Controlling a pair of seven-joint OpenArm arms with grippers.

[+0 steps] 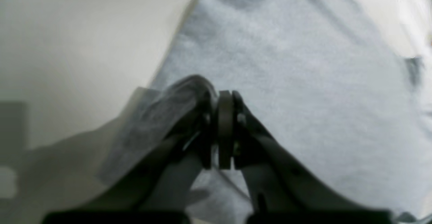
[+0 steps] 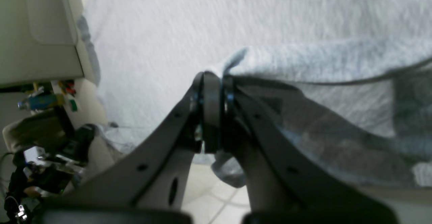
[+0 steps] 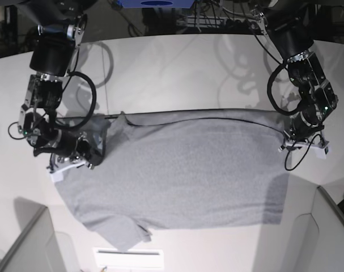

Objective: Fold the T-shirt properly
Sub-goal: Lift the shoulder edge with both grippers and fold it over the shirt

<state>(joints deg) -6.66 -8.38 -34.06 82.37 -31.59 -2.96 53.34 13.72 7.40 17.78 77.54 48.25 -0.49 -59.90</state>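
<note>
T-shirt, grey, spread across white bench, first lengthwise fold begun only; left gripper and right gripper fingers each clenched on opposite far-edge corners.

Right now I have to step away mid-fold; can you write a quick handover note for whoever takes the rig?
Left gripper: shut on the T-shirt, pinching its edge.
Right gripper: shut on the T-shirt, at the opposite end.
Shirt: spread across the white table, the far edge doubled over into a long fold between the two grippers; one sleeve sticks out at the near edge.
Done: the first lengthwise fold looks started.
Left: lay that fold flat, release, tuck the sleeve, then fold down to a compact shape.
</note>
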